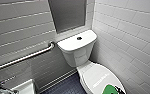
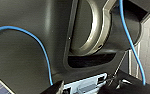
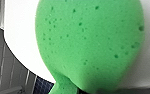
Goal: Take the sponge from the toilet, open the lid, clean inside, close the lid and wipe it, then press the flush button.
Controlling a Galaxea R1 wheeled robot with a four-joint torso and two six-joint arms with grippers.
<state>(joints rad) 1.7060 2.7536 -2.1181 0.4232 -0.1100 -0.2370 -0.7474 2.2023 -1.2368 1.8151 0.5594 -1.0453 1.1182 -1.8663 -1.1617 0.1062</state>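
One green sponge (image 1: 110,89) sits at the front end of the closed lid (image 1: 94,77), apparently pinched in the right gripper (image 1: 114,91).

The sponge narrows to a squeezed neck at the wrist end, so I judge the gripper clamped on that thin part; so slim a hold could slip under pressure, and on the glossy lid, this near its rim, the sponge could skid off onto the dark floor (image 1: 66,87). The right wrist view gives the sponge's pores and its press against the white plastic; the head view adds the whole toilet (image 1: 77,56), the flush button (image 1: 79,38) on the tank and the grab bar (image 1: 28,57) on the tiled wall.
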